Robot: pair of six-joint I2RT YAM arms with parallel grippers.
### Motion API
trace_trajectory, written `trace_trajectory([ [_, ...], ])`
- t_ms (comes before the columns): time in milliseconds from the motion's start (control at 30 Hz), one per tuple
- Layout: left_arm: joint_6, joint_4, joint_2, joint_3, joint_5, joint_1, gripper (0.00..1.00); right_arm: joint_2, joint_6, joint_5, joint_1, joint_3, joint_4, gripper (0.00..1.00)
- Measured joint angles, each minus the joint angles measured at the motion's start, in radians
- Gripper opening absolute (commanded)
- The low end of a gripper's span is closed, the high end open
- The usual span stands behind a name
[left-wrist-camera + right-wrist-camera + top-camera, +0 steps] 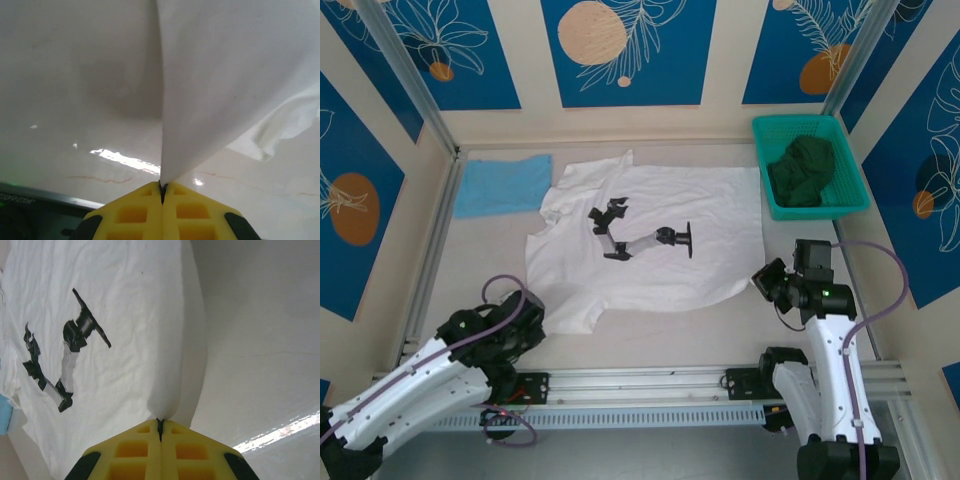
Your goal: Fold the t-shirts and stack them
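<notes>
Wrist views: left jaws and right jaws clamp the white t-shirt [140, 350] edge; overhead: light-blue t-shirt [503, 185] beside it.

White printed t-shirt [650, 268] spread flat mid-table; light-blue t-shirt [503, 185] folded, far-left.

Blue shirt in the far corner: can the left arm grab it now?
Probably not yet: the left gripper is shut on the white t-shirt, so it must let go before reaching the light-blue t-shirt.

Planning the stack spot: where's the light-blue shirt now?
Top view: the light-blue t-shirt lies flat at the far left of the table, beside a sleeve of the white t-shirt.
</notes>
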Motion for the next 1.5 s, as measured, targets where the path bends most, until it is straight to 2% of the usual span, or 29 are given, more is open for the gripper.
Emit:
trace_trajectory([
  [133, -0.038, 0.013, -0.081, -0.015, 0.002, 0.0, 0.0, -0.036, 0.021, -0.003, -0.033, -0.012, -0.028, 0.0],
  [333, -0.064, 0.027, -0.093, -0.029, -0.004, 0.0, 0.0, -0.038, 0.032, -0.007, -0.057, -0.077, -0.032, 0.0],
  [500, -0.055, 0.024, -0.054, -0.022, -0.01, 0.0, 0.0, -0.027, 0.035, -0.006, -0.063, -0.088, -0.035, 0.0],
  [667, 0.006, -0.026, 0.051, 0.069, -0.037, 0.014, 0.0, -0.03, 0.035, -0.005, -0.061, -0.083, -0.024, 0.0],
  [800, 0.109, -0.003, 0.202, 0.192, -0.029, 0.103, 0.0, 0.039, 0.027, 0.019, -0.028, -0.021, -0.003, 0.0],
  [1067, 0.366, 0.159, 0.568, 0.394, 0.121, 0.396, 0.0, 0.351, -0.026, 0.102, 0.048, 0.145, 0.097, 0.0],
  [1300, 0.483, 0.265, 0.858, 0.578, 0.218, 0.554, 0.0, 0.584, -0.056, 0.205, 0.056, 0.269, 0.138, 0.0],
  [1333, 0.494, 0.275, 0.89, 0.604, 0.226, 0.571, 0.01, 0.613, -0.058, 0.221, 0.056, 0.285, 0.143, 0.0],
  [1367, 0.499, 0.282, 0.916, 0.624, 0.231, 0.585, 0.11, 0.633, -0.06, 0.232, 0.056, 0.294, 0.148, 0.0],
  [1400, 0.504, 0.291, 0.946, 0.647, 0.238, 0.599, 0.16, 0.66, -0.06, 0.244, 0.056, 0.307, 0.152, 0.0],
  [1500, 0.515, 0.308, 1.024, 0.7, 0.251, 0.631, 0.16, 0.717, -0.06, 0.279, 0.056, 0.332, 0.154, 0.0],
])
